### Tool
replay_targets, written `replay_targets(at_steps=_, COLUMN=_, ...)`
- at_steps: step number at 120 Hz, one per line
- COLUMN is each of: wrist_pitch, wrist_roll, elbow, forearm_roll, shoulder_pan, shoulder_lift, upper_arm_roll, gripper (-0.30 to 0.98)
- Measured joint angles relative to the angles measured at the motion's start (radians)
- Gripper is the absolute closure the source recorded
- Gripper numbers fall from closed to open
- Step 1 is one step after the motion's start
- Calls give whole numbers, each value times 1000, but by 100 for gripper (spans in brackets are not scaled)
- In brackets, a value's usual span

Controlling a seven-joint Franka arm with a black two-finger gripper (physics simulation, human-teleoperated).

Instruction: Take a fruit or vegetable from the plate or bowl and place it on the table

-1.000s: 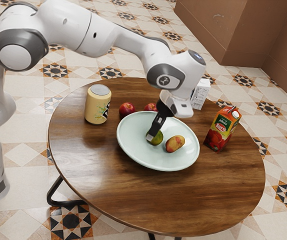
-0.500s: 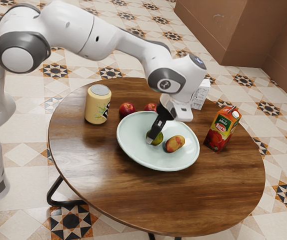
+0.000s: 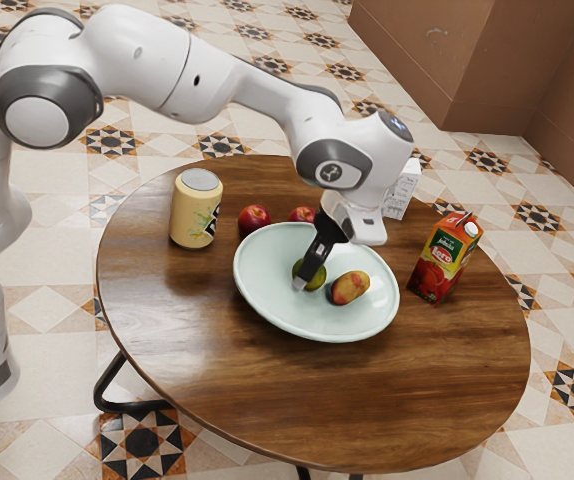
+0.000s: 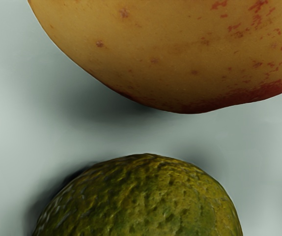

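On the plate (image 3: pixel 267 298), the green fruit (image 3: pixel 318 279) lies right at the gripper (image 3: pixel 306 277); whether that is open or gripping, I cannot tell.

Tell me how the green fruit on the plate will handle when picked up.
The green fruit looks apt to roll if nudged, being rounded. Its pebbly skin should help against slipping. It is probably firm, as its visible outline shows no sag.

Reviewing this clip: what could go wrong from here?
The green fruit is rounded, so it might slip from the gripper if caught off-centre. The red-yellow fruit lies close by with a narrow gap, so it may get nudged. The plate has a raised rim, which a low carry could clip.
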Motion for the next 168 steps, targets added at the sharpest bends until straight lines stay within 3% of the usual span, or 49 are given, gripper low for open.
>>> replay_targets(at_steps=14, wrist_pitch=1, wrist_roll=1, elbow=0, forearm_roll=0, shoulder_pan=0, shoulder_lift=1, upper_arm_roll=0, gripper=5)
replay_targets(at_steps=33, wrist_pitch=2, wrist_roll=0, elbow=0, forearm_roll=-11, shoulder_pan=0, shoulder_lift=7, upper_arm_roll=0, gripper=27)
replay_targets(at_steps=44, wrist_pitch=4, wrist_roll=-1, elbow=0, forearm_roll=-16, shoulder_pan=0, shoulder_lift=7, upper_arm_roll=0, gripper=33)
replay_targets(at_steps=89, wrist_pitch=-8, wrist_roll=-2, elbow=1, forearm_roll=-5, shoulder_pan=-10, shoulder_lift=-58, upper_arm_roll=22, gripper=34)
replay_targets(at_steps=114, wrist_pitch=-78, wrist_roll=-3, elbow=-21, forearm_roll=63, shoulder_pan=-2, shoulder_lift=-211, upper_arm_roll=40, gripper=34)
replay_targets(at_steps=128, wrist_pitch=-112, wrist_roll=-1, elbow=-18, forearm_roll=103, shoulder_pan=-31, shoulder_lift=-252, upper_arm_roll=108, gripper=34)
replay_targets(at_steps=142, wrist_pitch=-130, wrist_roll=17, elbow=83, forearm_roll=108, shoulder_pan=25, shoulder_lift=-201, upper_arm_roll=170, gripper=34)
replay_targets(at_steps=157, wrist_pitch=-171, wrist_roll=67, elbow=294, forearm_roll=16, shoulder_pan=172, shoulder_lift=-22, upper_arm_roll=183, gripper=35)
replay_targets(at_steps=168, wrist_pitch=-210, wrist_roll=110, elbow=398, forearm_roll=-34, shoulder_pan=290, shoulder_lift=29, upper_arm_roll=146, gripper=34)
